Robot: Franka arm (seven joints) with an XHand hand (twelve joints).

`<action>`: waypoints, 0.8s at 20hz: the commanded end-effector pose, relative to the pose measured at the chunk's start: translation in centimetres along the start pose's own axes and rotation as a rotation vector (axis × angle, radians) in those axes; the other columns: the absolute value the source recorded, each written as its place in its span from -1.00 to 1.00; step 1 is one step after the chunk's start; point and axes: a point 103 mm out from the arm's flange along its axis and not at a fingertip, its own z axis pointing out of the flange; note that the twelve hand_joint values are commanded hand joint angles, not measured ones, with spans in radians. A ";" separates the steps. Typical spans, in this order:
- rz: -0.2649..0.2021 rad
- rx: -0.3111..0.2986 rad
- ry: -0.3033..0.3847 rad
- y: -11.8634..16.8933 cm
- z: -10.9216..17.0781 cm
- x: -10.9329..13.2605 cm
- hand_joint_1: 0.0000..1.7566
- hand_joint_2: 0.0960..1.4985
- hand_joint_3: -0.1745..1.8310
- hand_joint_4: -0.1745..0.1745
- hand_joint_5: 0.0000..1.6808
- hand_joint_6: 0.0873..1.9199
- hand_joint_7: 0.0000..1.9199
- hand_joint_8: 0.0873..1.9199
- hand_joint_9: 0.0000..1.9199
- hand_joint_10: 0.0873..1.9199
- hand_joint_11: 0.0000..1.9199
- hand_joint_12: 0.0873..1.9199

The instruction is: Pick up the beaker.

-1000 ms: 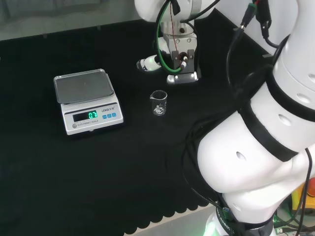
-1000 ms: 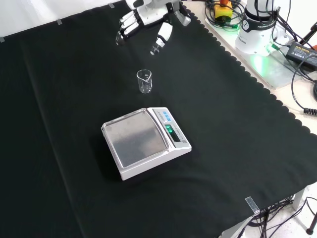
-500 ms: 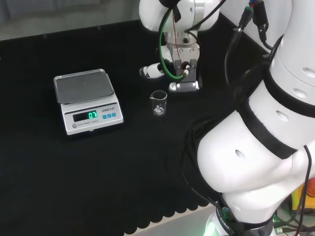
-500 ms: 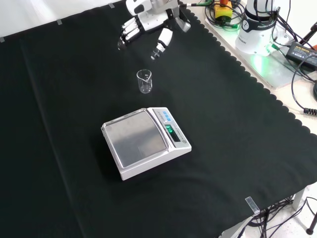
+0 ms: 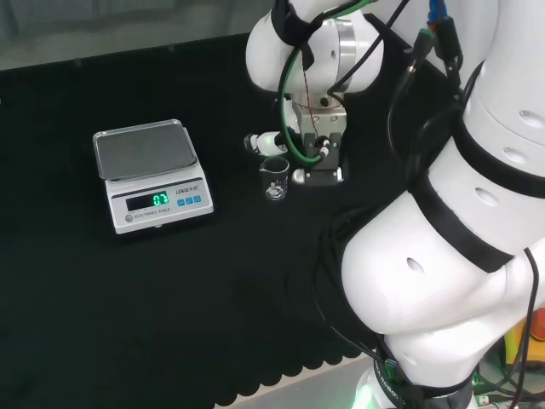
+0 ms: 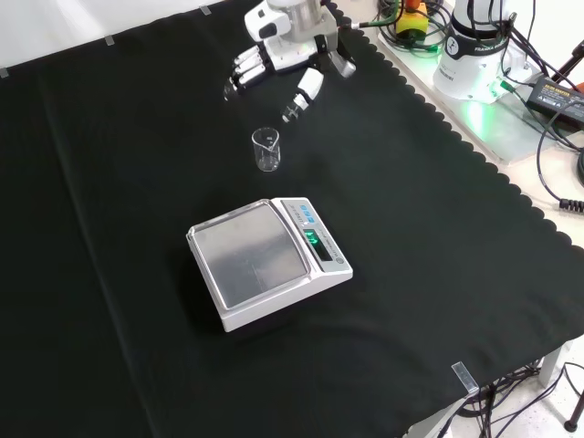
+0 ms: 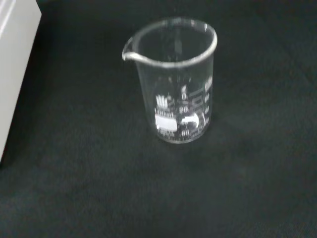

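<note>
A small clear glass beaker (image 6: pixel 266 150) stands upright and looks empty on the black cloth; in the head view the beaker (image 5: pixel 274 179) is just left of the arm's wrist, and the wrist view has the beaker (image 7: pixel 173 82) close and large, its spout turned toward the scale. The hand (image 6: pixel 274 71) hovers beyond the beaker in the front view, a short gap away. Its fingers (image 6: pixel 241 75) are spread and straight, the thumb (image 6: pixel 302 97) points down toward the beaker, and nothing is between them. Part of the hand (image 5: pixel 264 141) peeks out just behind the beaker in the head view.
A white digital scale (image 6: pixel 269 261) with a lit green display sits in front of the beaker in the front view; the scale (image 5: pixel 152 173) is to the left in the head view. Its corner (image 7: pixel 15 64) edges the wrist view. Cables and the arm's base (image 6: pixel 479 55) lie beyond the cloth's scalloped edge.
The hand has come down and nearer to the beaker, still open. The beaker and the scale have not moved.
</note>
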 end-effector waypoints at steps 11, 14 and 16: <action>-0.044 0.129 -0.012 0.8 4.6 1.5 -0.59 0.18 -0.57 -0.47 -0.66 -1.00 -0.93 -0.15 -0.64 -0.11 -0.76 0.55; -0.047 0.142 -0.005 1.1 5.3 1.4 -0.59 0.18 -0.57 -0.47 -0.66 -1.00 -0.92 -0.15 -0.64 -0.11 -0.76 0.55; -0.045 0.148 -0.002 1.1 5.7 1.3 -0.59 0.18 -0.57 -0.48 -0.65 -1.00 -0.92 -0.15 -0.64 -0.11 -0.76 0.55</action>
